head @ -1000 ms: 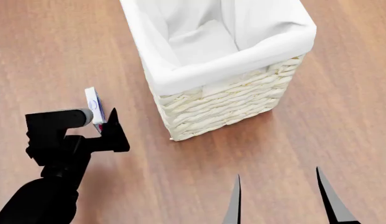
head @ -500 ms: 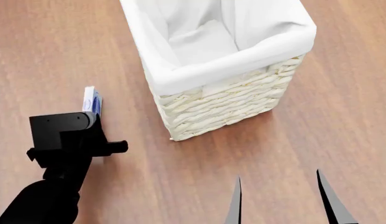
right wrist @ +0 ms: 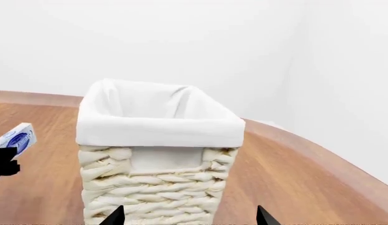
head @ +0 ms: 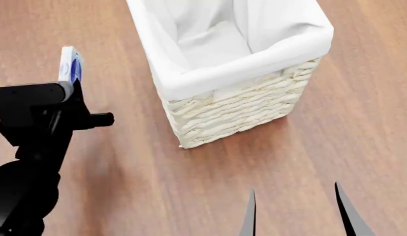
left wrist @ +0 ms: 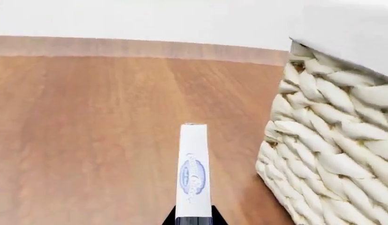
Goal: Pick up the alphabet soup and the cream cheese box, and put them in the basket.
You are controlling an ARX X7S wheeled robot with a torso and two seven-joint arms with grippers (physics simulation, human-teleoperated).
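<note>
The left gripper (head: 71,93) jaws clamp the cream cheese box (head: 70,69) edge-up above the wooden surface (head: 157,187), beside the basket (head: 239,105); the right gripper (head: 297,216) jaws are spread apart, holding nothing

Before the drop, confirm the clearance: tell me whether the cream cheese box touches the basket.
Apart. The head view shows bare wood floor between the cream cheese box, held in the left gripper, and the basket.
</note>
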